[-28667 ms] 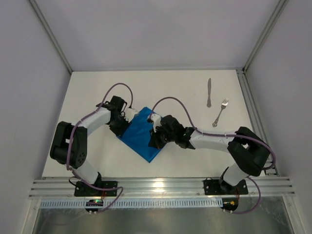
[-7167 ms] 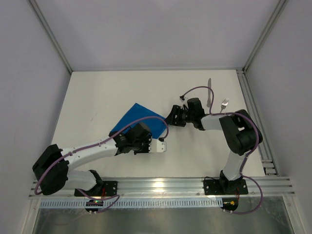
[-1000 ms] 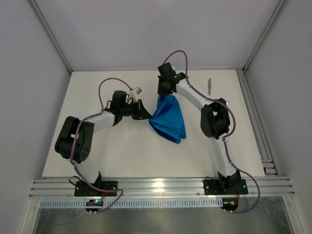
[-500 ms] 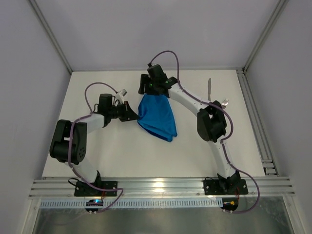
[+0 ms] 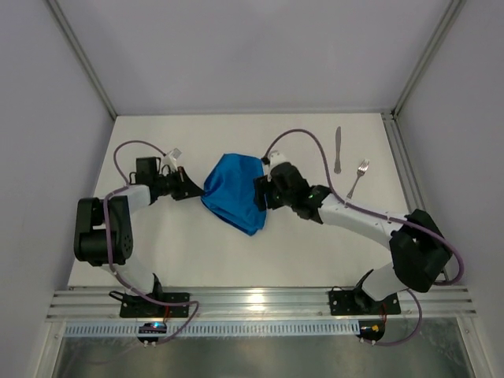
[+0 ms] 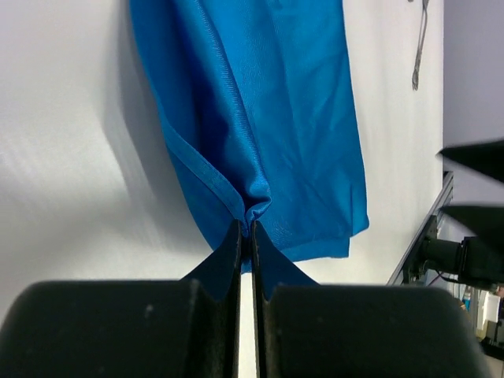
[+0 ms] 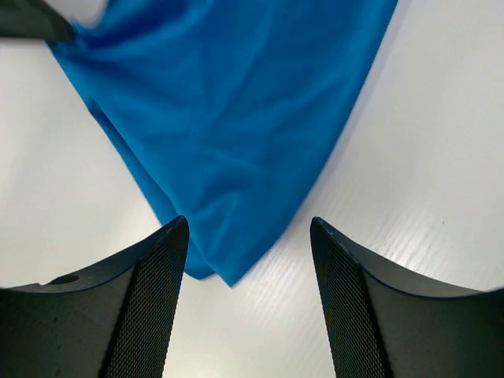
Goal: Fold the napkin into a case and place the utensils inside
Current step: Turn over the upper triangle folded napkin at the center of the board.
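Blue cloth lies rumpled near the middle of the bench [image 5: 157, 244]. The napkin [image 5: 234, 193] is bunched and creased rather than flat, and it is already folded over into two layers. That is where we see the main risk.

The left claw [image 6: 246, 224] is fully closed on a small pucker of hem at the cloth's left side. A pinch that small on thin, slightly shiny fabric could slip out under a firm pull. If the grip holds, we judge that a pull from one side alone may drag the whole napkin across the bench in a heap instead of spreading it, and any fold laid over those wrinkles would come out crooked.

The right claw [image 7: 246, 236] stands wide open and holds nothing. Its jaws hang either side of a pointed corner of the napkin, well above the bench, and we cannot tell whether the left finger brushes the cloth's edge. If it closed here it could catch two layers at once, or nip only the very tip and lose it.

The knife [image 5: 337, 150] and fork [image 5: 357, 181] lie well apart from the cloth at the far right, side by side but not touching, out of both arms' way.
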Robot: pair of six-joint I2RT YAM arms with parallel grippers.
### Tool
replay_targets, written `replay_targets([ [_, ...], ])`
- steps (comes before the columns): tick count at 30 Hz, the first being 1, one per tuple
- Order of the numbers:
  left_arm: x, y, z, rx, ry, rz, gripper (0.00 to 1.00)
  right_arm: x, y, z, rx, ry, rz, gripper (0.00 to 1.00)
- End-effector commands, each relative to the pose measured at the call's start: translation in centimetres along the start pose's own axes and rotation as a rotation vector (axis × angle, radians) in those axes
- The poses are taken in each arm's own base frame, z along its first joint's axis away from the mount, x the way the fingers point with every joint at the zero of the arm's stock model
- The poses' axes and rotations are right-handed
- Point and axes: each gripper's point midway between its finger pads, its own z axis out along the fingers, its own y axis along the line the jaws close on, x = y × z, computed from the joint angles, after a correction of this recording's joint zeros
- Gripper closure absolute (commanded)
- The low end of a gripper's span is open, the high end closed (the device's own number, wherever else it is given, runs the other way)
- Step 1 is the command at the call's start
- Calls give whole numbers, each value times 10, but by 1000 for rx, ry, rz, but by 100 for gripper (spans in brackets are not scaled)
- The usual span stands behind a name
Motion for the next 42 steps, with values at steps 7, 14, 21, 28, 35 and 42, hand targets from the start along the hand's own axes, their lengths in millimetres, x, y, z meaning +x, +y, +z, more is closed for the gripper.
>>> replay_targets([
  [7,13,24,-14,-34,38,-45,100,60,53,31,-7,12,-384,29],
  [14,15,29,-16,-48,35,-46,100,80,83,46,-38,44,-489,29],
  [21,16,42,-21,-96,40,-65,100,108,72,48,21,137,-532,37],
  [28,12,57,-30,-148,58,-101,100,123,54,45,82,185,-548,56],
  [35,18,65,-33,-181,81,-96,98,123,45,41,117,183,-545,62],
  [42,20,68,-39,-194,95,-105,98,124,45,35,142,188,-570,62],
])
